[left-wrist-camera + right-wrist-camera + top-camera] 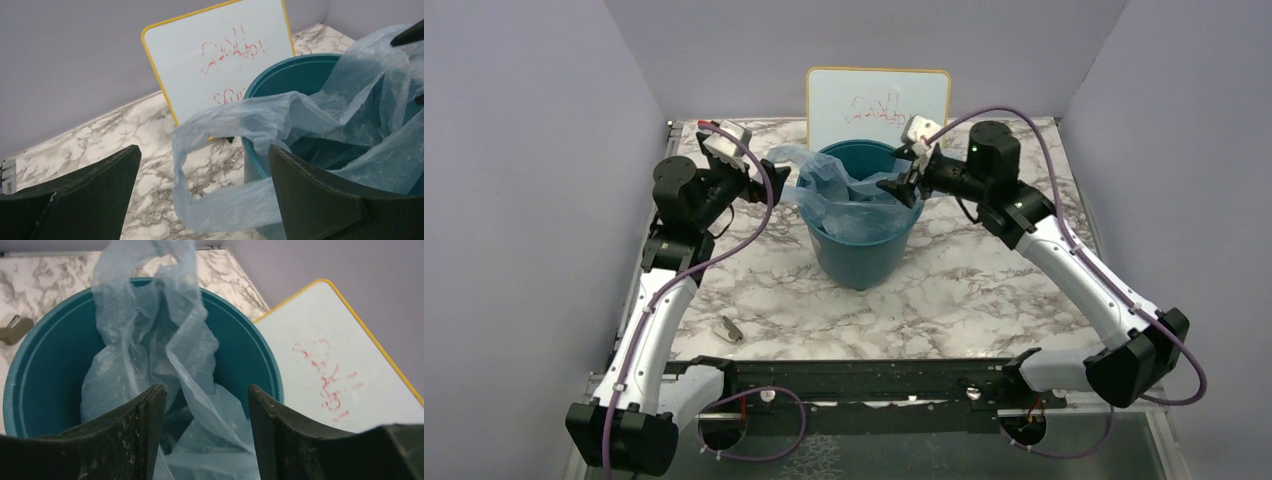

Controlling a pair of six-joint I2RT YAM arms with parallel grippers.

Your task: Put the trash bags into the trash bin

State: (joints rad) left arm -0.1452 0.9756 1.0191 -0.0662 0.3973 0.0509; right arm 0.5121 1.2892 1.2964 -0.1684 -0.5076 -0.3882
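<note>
We cannot read red scrawl on yellow-framed whiteboard (878, 105); lower edge hidden behind round teal plastic bin (862, 255). Bin floor hidden under crinkly translucent light-blue plastic bag (844, 195). Right gripper (206, 412) fingertips in full view in wrist view, standing apart; plastic between them is not pinched. Small grey-tan object (730, 327) on table too small to identify.
</note>
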